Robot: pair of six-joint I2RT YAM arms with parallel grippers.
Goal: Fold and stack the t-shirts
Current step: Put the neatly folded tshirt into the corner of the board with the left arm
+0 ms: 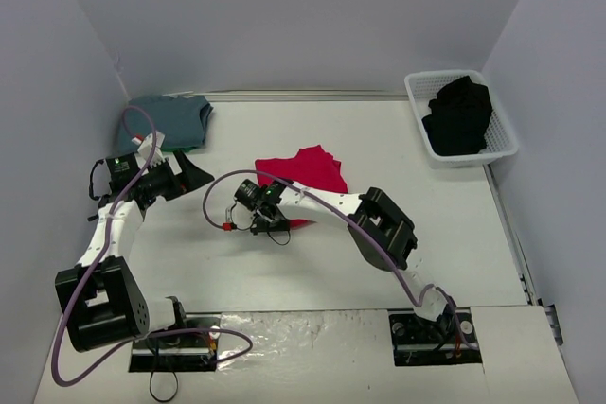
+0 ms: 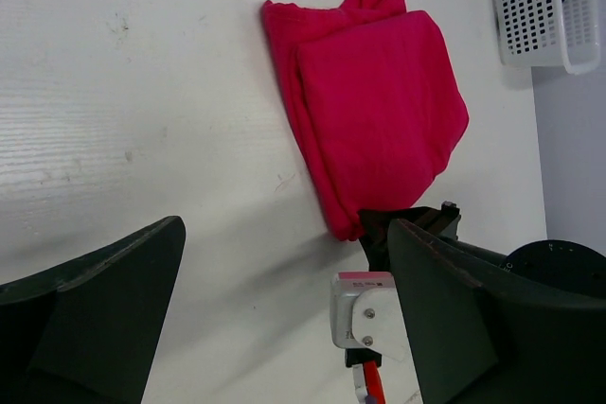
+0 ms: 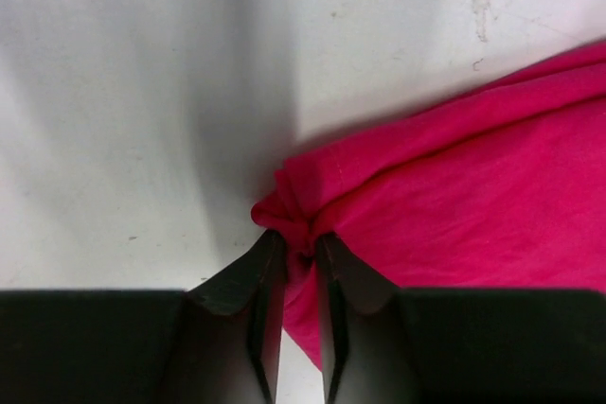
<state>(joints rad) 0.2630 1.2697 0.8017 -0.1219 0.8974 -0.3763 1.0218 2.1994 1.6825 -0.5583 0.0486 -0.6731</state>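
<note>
While the slate blue-grey t-shirt [image 1: 170, 120] seems already folded at upper left, the left gripper [image 1: 196, 177] hangs with jaws apart, empty. At centre, the soft red t-shirt [image 1: 308, 169] is partly folded, and the right gripper [image 3: 298, 251] pinches its corner. The black t-shirt [image 1: 461, 115] lies crumpled in the slatted plastic basket [image 1: 418, 115], upper right.

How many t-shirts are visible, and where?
3. Red t-shirt mid-table, pinched by the right fingers; blue-grey t-shirt far left; black t-shirt in the white basket, which may hide more.
</note>
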